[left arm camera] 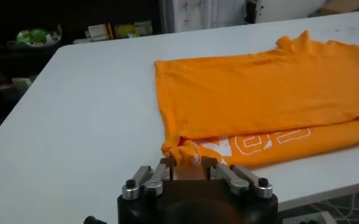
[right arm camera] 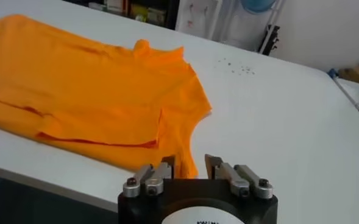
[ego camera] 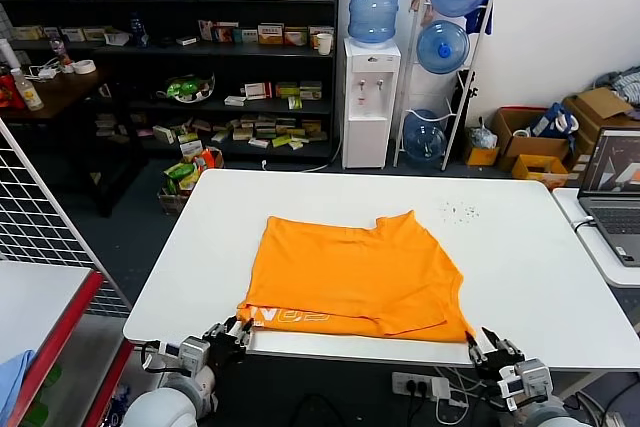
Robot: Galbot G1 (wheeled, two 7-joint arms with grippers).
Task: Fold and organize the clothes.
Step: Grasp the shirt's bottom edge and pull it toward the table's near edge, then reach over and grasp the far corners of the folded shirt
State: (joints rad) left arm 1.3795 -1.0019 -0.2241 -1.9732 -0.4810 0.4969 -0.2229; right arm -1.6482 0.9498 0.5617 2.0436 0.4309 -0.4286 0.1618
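The orange T-shirt (ego camera: 350, 267) lies partly folded on the white table (ego camera: 530, 257), with white lettering (ego camera: 290, 315) showing along its near edge. My left gripper (ego camera: 237, 335) is at the table's front edge, at the shirt's near left corner. In the left wrist view that bunched corner (left arm camera: 178, 148) sits between the open fingers of the gripper (left arm camera: 188, 165). My right gripper (ego camera: 487, 345) is at the near right corner. In the right wrist view the shirt's hem (right arm camera: 182, 155) lies between the open fingers of the gripper (right arm camera: 188, 163), against one finger with a gap to the other.
A laptop (ego camera: 615, 182) sits on a side table at the right. A red-edged table with a blue cloth (ego camera: 12, 382) and a wire rack (ego camera: 40, 217) stand at the left. Shelves and a water dispenser (ego camera: 370, 97) are beyond the table.
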